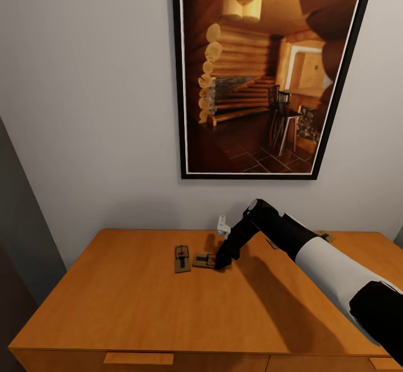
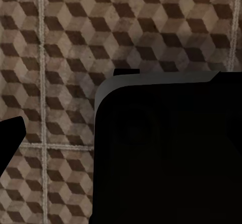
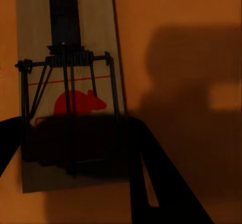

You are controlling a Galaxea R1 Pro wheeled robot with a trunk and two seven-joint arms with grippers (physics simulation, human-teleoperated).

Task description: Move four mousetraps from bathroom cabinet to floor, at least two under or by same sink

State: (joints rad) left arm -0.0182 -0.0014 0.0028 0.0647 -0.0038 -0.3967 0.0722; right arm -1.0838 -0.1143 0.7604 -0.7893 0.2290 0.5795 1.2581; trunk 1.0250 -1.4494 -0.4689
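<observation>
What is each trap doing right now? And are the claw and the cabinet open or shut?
Left trap: lying flat on the cabinet top, untouched.
Middle trap: flat on the top, between the claw's fingers, not lifted.
Far trap: flat by the wall, partly hidden behind the arm.
Right gripper: open, lowered over the middle trap.
Cabinet: drawers shut.

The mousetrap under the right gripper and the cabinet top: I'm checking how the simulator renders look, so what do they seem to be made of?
The mousetrap looks like a pale, unvarnished wooden board: flat, matte tan, printed with a red mouse. Its spring and bar look like dark metal wire, thin and coiled. The cabinet top reads as smooth orange-brown wood or veneer with a satin finish, judging by the even colour and soft shadows; no clear grain shows.
</observation>
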